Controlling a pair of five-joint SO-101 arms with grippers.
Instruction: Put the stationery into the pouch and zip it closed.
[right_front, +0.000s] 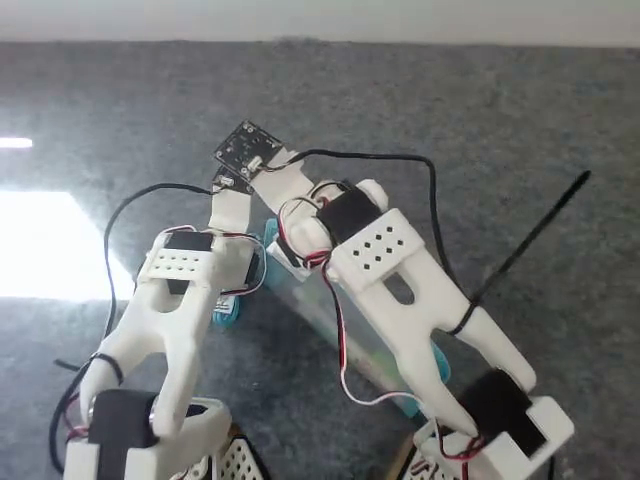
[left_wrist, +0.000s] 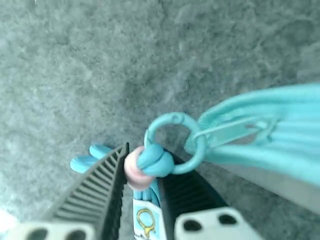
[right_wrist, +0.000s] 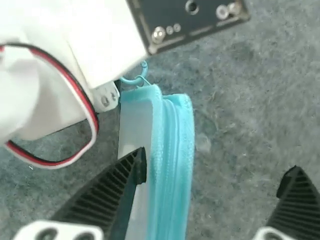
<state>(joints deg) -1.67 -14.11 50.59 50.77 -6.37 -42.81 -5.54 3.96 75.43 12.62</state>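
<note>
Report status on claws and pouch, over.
Left claw shut on zip pull cord. Right claw open over pouch zip edge. Left arm crowds pouch's ring end.

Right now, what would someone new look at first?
Probably the teal knotted cord pinched in the left gripper, tied to the zipper ring of the teal pouch. Next, the right gripper, open wide astride the pouch's teal edge on the grey table.
</note>
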